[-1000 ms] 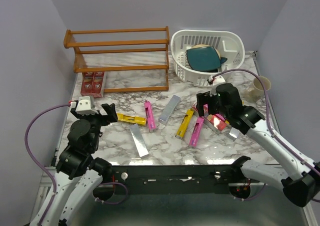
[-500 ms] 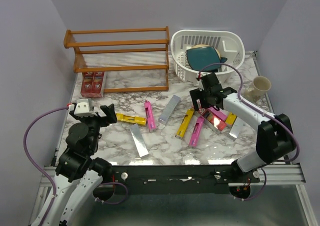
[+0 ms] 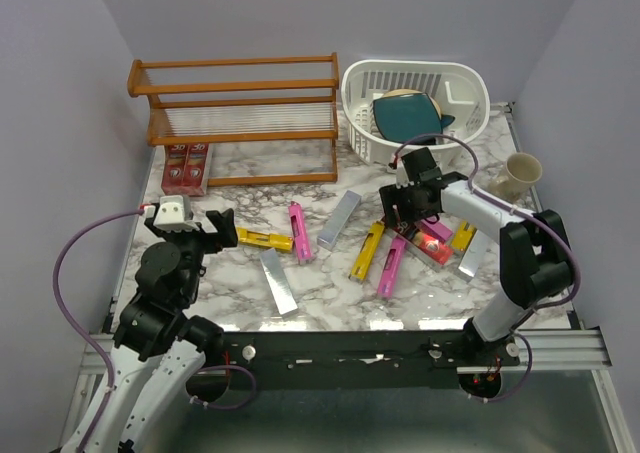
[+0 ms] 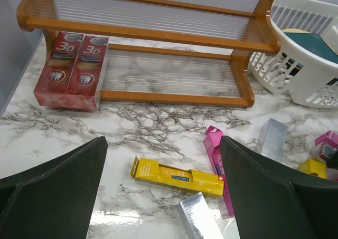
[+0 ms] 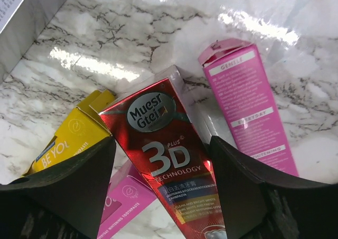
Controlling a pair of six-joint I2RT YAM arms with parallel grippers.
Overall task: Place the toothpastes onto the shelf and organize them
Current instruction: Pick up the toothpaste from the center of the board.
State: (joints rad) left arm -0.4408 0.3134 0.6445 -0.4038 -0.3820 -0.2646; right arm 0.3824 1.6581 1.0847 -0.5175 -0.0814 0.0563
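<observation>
The wooden shelf (image 3: pixel 240 103) stands at the back left, its tiers bare. Two red toothpaste cartons (image 3: pixel 186 166) lie side by side at its left foot. Several cartons lie scattered mid-table: yellow (image 3: pixel 263 238), pink (image 3: pixel 300 231), silver (image 3: pixel 339 219), silver (image 3: pixel 277 281), yellow (image 3: pixel 368 249), pink (image 3: pixel 391 264). My right gripper (image 3: pixel 405 208) is open, its jaws either side of the end of a red "3D" carton (image 5: pixel 174 160), with a pink carton (image 5: pixel 248 112) and a yellow one (image 5: pixel 63 139) beside it. My left gripper (image 3: pixel 205 228) is open and empty, high above the table.
A white slotted basket (image 3: pixel 470 83) with a dark teal item (image 3: pixel 405 118) stands at the back right, next to the shelf. A beige cup (image 3: pixel 517 172) stands near the right edge. More cartons, yellow (image 3: pixel 461 236) and silver (image 3: pixel 472 256), lie right of the red one.
My right arm has moved down; its gripper now sits low, straddling the red carton's end. My left gripper has barely moved.
</observation>
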